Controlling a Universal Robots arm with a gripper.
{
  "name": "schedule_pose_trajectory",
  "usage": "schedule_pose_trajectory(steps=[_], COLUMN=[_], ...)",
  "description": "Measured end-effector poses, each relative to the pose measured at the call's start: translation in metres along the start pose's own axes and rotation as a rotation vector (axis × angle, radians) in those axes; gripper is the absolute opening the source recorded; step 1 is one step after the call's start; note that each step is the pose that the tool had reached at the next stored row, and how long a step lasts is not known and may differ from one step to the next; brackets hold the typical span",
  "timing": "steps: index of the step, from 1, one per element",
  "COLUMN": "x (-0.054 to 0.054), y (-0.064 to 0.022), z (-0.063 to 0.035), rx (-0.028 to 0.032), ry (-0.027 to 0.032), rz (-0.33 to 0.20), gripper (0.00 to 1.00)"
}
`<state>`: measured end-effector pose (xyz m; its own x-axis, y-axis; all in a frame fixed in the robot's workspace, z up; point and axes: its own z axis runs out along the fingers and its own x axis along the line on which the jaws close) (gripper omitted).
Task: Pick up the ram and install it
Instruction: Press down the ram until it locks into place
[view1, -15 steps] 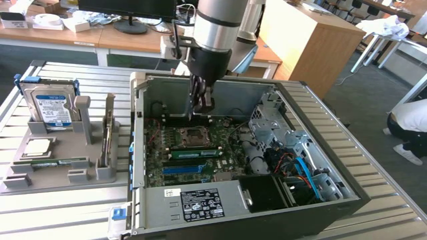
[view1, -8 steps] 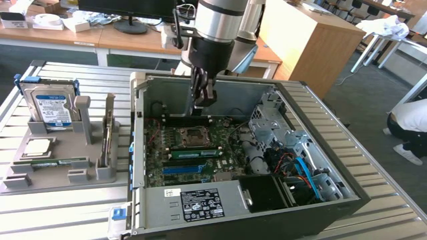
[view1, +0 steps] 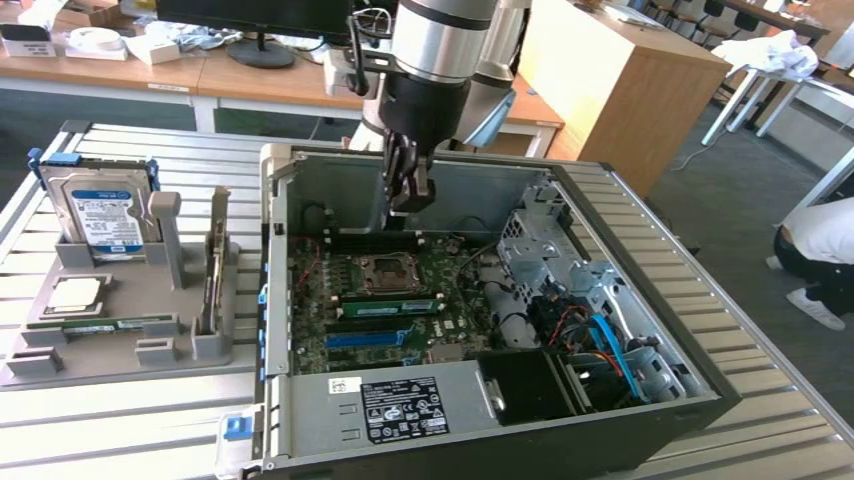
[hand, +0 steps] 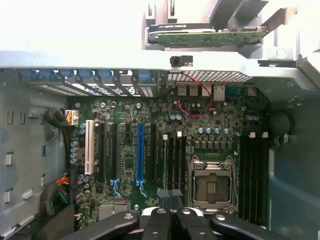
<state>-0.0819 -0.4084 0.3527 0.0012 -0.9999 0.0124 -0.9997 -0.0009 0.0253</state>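
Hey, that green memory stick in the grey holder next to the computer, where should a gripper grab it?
Probably mid-length on the green memory stick, coming from above and pinching across its thin width; it lies low in the grey holder, whose blocks crowd its ends.

**Ram on edge in the grey holder, outside the case**

The ram (view1: 102, 323) is a long, thin green circuit-board stick. It stands on edge in a shallow slot of the grey plastic holder (view1: 114, 350), which stands at the exterior view's left, beside the open computer case (view1: 607, 400). Its long side runs roughly across the picture and its thin long edge is up. It sits just in front of the square silver processor chip (view1: 74, 292). Paler patches along its face may be a label and small chips, though the view is too coarse to be sure. Nothing grips or touches it.
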Motion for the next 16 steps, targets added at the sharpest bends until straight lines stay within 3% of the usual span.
schedule_pose_trajectory(steps=[16], x=[0.000], y=[-0.0342], z=[-0.0007], rx=[0.0002], ry=[-0.0004], rz=[0.000], gripper=[0.10])
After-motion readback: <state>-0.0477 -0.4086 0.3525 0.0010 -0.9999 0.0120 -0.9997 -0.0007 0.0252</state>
